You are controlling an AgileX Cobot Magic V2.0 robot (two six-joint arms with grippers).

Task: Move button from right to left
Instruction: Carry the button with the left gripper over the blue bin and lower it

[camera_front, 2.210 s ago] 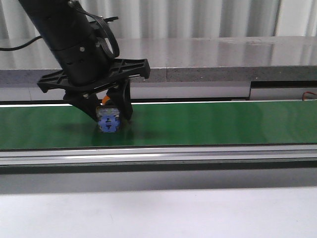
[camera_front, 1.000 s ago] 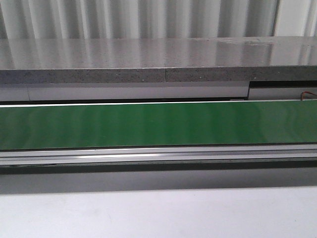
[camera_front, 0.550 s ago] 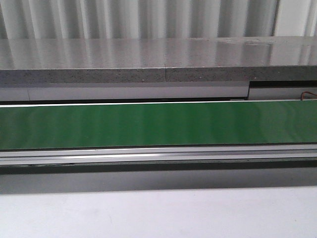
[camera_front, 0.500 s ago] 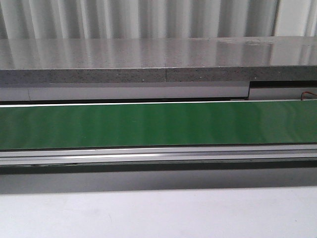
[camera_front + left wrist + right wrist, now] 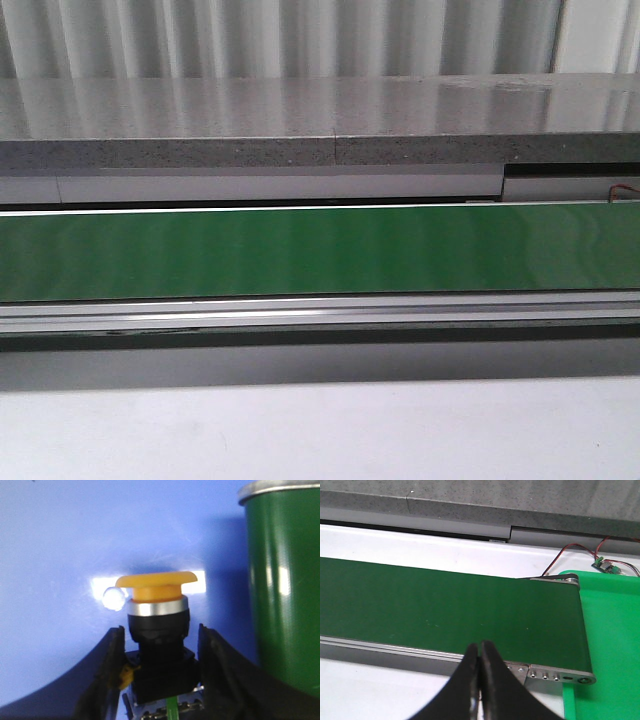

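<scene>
In the left wrist view my left gripper (image 5: 159,650) is shut on the button (image 5: 157,605). Its yellow-orange mushroom head, silver ring and black collar stick out past the fingers (image 5: 107,675), and the blue-grey block sits between them. It hangs over a blue surface (image 5: 60,540) beside the green roller end of the belt (image 5: 282,590). My right gripper (image 5: 480,652) is shut and empty, held up well back from the green conveyor belt (image 5: 450,605). Neither arm nor the button shows in the front view.
The green belt (image 5: 320,250) runs across the front view with a metal rail (image 5: 320,310) in front and a grey stone ledge (image 5: 300,120) behind. In the right wrist view a green tray (image 5: 612,630) and a small wired board (image 5: 605,565) lie past the belt's end.
The left arm with the button, over the belt's left part 2.2 s ago, has left the front view. The front view has stayed the same for the last second.
</scene>
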